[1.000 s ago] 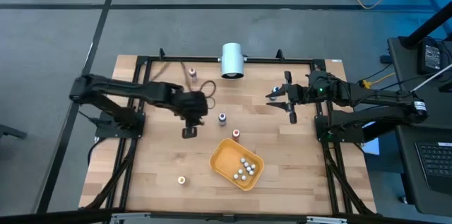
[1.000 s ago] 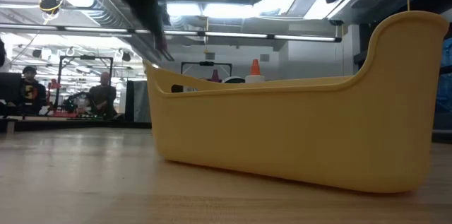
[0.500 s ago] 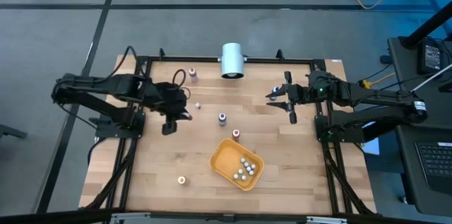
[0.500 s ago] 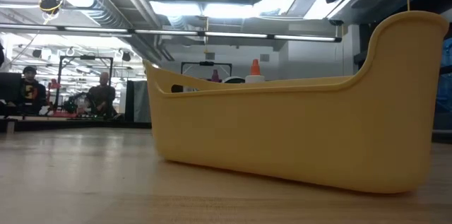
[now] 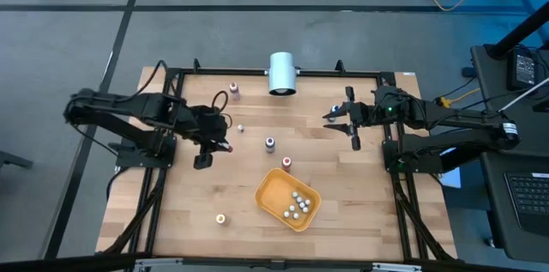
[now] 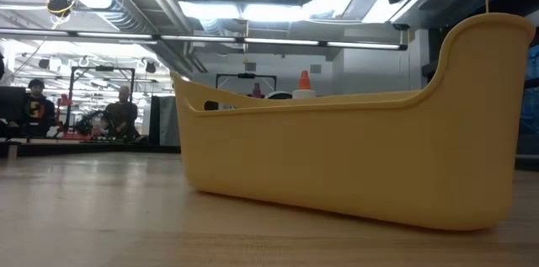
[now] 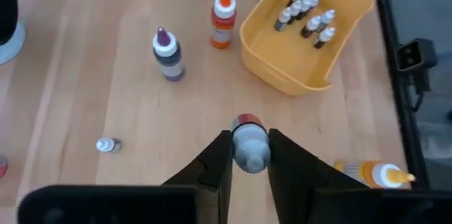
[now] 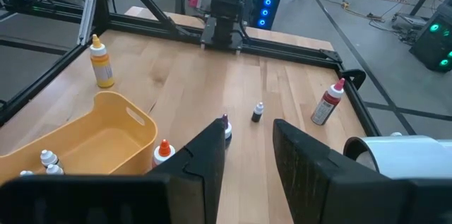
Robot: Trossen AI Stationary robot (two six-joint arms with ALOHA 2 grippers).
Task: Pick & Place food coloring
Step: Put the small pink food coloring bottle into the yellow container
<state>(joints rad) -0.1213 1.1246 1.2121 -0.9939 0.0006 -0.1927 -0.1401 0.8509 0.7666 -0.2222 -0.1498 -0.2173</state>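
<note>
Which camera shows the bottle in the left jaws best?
The left wrist view: the white-capped red bottle sits clearly between the left gripper jaws. The high view shows only that gripper from above, bottle indistinct. The low and right wrist views don't show it clearly.

Legible text, labels, brands, numbers, signs: none in any view. The small bottles' labels [image 7: 168, 58] are too small to read. Nothing readable on the yellow tray [image 6: 354, 162] or in the room behind it.

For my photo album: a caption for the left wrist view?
Left end effector gripping a small bottle above the table.
</note>
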